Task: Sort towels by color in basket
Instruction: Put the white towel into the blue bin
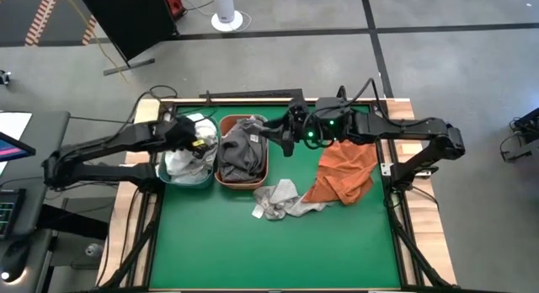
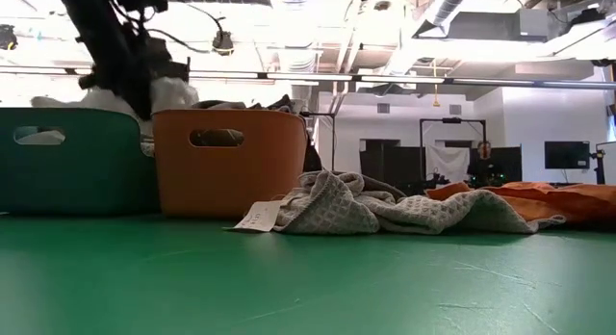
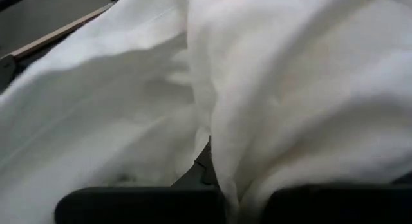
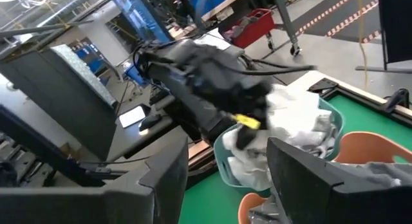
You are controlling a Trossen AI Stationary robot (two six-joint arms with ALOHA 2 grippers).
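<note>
Where the high view looks straight down, the left hand (image 1: 195, 143) sits over the teal basket (image 1: 187, 177), pressed shut on a white towel (image 1: 181, 162) among the white cloth there. Just beside it, the orange basket (image 1: 242, 181) holds dark grey towels (image 1: 240, 154). The right hand (image 1: 285, 135) hovers at that basket's far corner, fingers spread and empty. A rust orange towel (image 1: 344, 175) lies on the green bench (image 1: 269, 251), and a grey-checked towel (image 1: 282, 200) lies between it and the orange basket.

At bench height, the teal basket (image 2: 67, 162) and orange basket (image 2: 231, 162) stand side by side; the grey-checked towel (image 2: 385, 208) is heaped just beside the orange one, with the rust towel (image 2: 568, 195) behind it.

From the left wrist, white towel (image 3: 257, 89) fills nearly everything, draped down between the dark fingers (image 3: 141, 205).

From the right wrist, its own fingers (image 4: 309, 179) stand apart, and the left hand (image 4: 248, 121) shows farther off above the white cloth (image 4: 296, 121) in the teal basket (image 4: 222, 147).
</note>
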